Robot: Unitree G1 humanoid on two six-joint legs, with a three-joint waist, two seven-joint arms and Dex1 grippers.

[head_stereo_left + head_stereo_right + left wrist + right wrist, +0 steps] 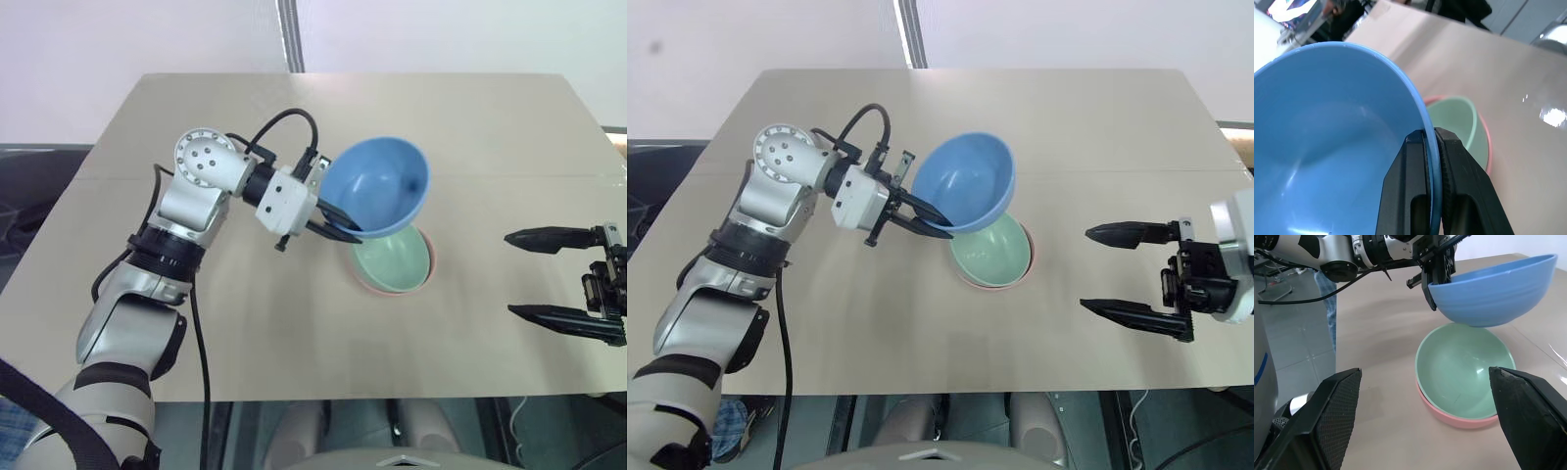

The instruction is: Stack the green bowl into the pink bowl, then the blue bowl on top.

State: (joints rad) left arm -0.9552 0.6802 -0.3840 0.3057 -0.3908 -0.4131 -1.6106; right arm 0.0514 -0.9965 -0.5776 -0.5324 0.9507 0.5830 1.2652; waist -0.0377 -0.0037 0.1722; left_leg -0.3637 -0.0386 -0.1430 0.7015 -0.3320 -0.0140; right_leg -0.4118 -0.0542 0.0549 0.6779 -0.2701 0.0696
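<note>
The blue bowl (377, 186) hangs tilted in the air, its rim pinched by my left gripper (341, 221), which is shut on it. Just below and a little nearer sits the green bowl (392, 259), nested inside the pink bowl (421, 282) on the table. The left wrist view shows both black fingers (1400, 196) clamping the blue rim, with the green bowl (1457, 122) and pink bowl (1488, 147) beyond. My right gripper (549, 274) hovers open at the right of the table, apart from the bowls, with nothing between its fingers.
The beige table (294, 333) stretches around the stack. Its front edge runs near the bottom of the eye views and its far edge lies under a white wall. A black cable (201, 362) trails along my left arm.
</note>
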